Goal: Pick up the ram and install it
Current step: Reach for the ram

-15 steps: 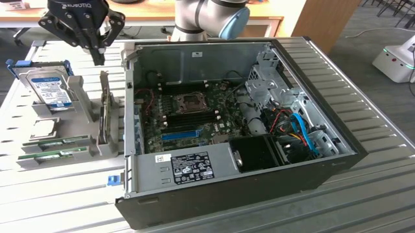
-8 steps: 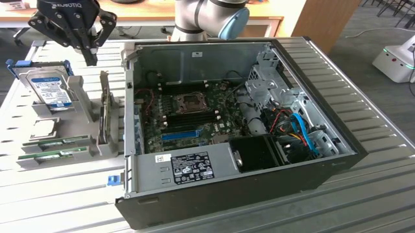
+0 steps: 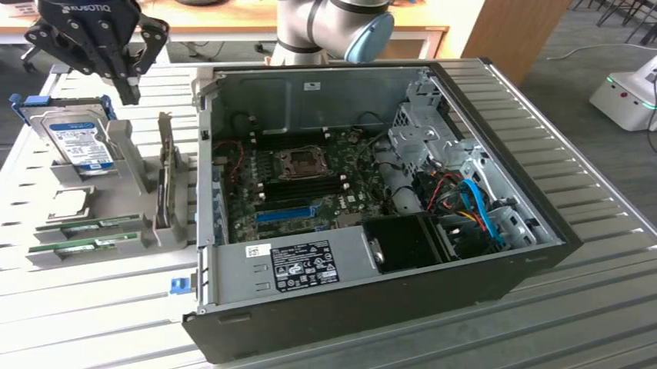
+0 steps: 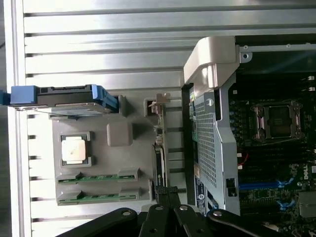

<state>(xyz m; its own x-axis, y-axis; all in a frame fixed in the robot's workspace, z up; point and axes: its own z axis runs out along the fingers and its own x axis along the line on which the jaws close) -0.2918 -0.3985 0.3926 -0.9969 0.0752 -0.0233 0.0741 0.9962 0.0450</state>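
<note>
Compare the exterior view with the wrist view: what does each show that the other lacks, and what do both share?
Exterior view: the arm's blue-capped joint, the case's white label, a white machine on the floor. Wrist view: a processor chip seen square-on in the grey holder. Both: the gripper, two ram sticks, the hard drive, the motherboard's socket.

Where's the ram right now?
Two ram sticks lie in the grey holder at the exterior view's left, beside the open computer case, in front of the hard drive.
</note>
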